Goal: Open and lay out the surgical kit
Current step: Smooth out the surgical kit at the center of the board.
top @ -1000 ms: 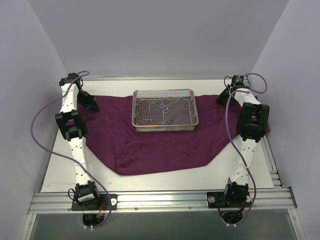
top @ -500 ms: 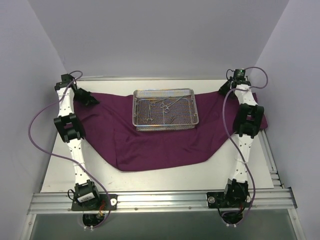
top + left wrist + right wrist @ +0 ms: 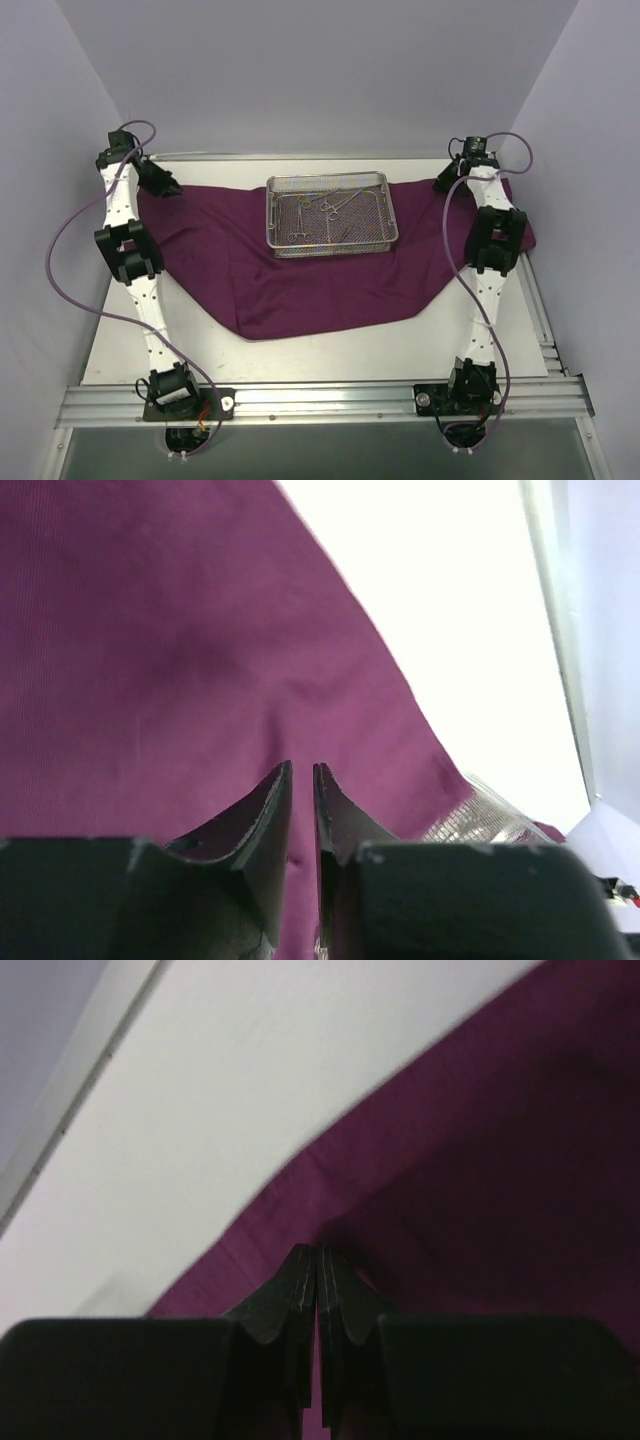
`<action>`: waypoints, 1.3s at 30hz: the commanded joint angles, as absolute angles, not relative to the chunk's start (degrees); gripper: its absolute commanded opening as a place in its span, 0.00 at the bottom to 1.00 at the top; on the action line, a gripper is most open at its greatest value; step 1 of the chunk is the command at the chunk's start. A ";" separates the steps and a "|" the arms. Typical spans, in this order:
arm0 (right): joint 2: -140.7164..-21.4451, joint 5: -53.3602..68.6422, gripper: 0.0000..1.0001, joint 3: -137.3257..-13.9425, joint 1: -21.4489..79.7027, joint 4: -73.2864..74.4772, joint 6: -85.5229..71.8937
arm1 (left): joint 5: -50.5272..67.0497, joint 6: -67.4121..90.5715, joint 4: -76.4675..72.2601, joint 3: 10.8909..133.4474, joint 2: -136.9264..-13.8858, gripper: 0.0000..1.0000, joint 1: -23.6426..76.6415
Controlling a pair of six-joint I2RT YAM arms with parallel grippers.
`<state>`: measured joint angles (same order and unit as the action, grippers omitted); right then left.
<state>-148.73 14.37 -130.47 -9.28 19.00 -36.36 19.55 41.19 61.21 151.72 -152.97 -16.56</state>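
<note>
Left wrist: my left gripper (image 3: 302,769) stands slightly parted, cloth (image 3: 150,630) beneath its tips; my right gripper (image 3: 317,1251) pinches the cloth's edge.

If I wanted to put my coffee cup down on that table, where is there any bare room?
The widest bare strip of table runs between the purple cloth's near edge and the metal rail, widening toward both near corners. The mesh tray holds a few instruments, and the left fingers and right fingers occupy the cloth's far corners.
</note>
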 commanded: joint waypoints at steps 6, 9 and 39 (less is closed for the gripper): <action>-128.59 15.11 0.12 -112.26 -7.65 22.94 -32.79 | 14.77 36.91 63.28 143.01 -139.05 0.19 -8.98; -125.43 15.21 0.14 -108.13 -6.33 23.91 -30.59 | 13.36 36.04 64.95 140.55 -138.78 0.17 -4.32; -132.10 14.59 0.00 -85.34 -2.29 8.53 -44.37 | 16.87 41.57 71.28 154.49 -164.50 0.02 1.06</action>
